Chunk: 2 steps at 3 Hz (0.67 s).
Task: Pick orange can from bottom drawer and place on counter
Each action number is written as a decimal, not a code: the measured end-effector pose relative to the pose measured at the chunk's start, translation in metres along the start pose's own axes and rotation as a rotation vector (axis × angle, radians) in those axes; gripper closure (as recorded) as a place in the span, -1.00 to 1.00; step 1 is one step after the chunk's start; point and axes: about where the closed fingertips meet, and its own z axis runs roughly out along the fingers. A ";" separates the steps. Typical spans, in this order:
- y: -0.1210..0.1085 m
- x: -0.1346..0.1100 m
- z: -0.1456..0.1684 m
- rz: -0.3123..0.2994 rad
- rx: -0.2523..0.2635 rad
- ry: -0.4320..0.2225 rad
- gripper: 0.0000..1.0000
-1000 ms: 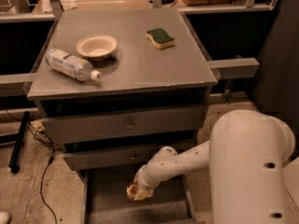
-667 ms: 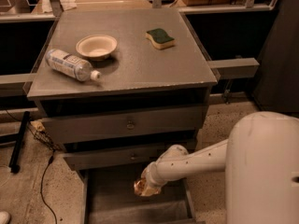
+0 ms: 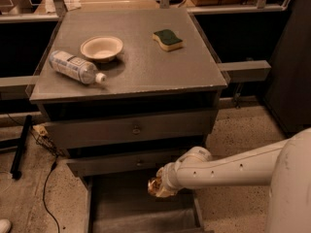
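The pincer (image 3: 156,187) now sits a little higher and further toward the right wall of the bottom drawer (image 3: 121,208) than it did a second ago, and the orange can (image 3: 154,183) has travelled with it. The can therefore looks lifted off the drawer floor rather than resting there. I judge the pick to be made and the carry to be just starting. The pincer is closed around the can, whose orange-brown mottled side shows at the tip of the white arm (image 3: 228,168); how wide the grip is cannot be made out. The arm reaches in from the right, low across the cabinet front. The can hangs over the back right part of the open bottom drawer, just below the front of the middle drawer (image 3: 121,163) and near it. That overhang is the thing to watch: the can probably has to come out toward the drawer's front edge before it can rise, or it may knock the drawer front above. The desk (image 3: 146,67) is well above the can and nothing has been set on it by the arm yet, so the placing remains undone. On the desk a clear bottle (image 3: 75,67) lies on its side near the left edge, and a shallow bowl (image 3: 101,47) sits just beside it toward the back. A green-topped sponge (image 3: 168,39) rests toward the back right corner. The front right part of the desk is bare, and I think it the easiest spot for the can.
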 end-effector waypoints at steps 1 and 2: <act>0.000 -0.001 -0.001 -0.003 0.001 0.000 1.00; -0.006 -0.003 -0.016 -0.006 0.017 0.012 1.00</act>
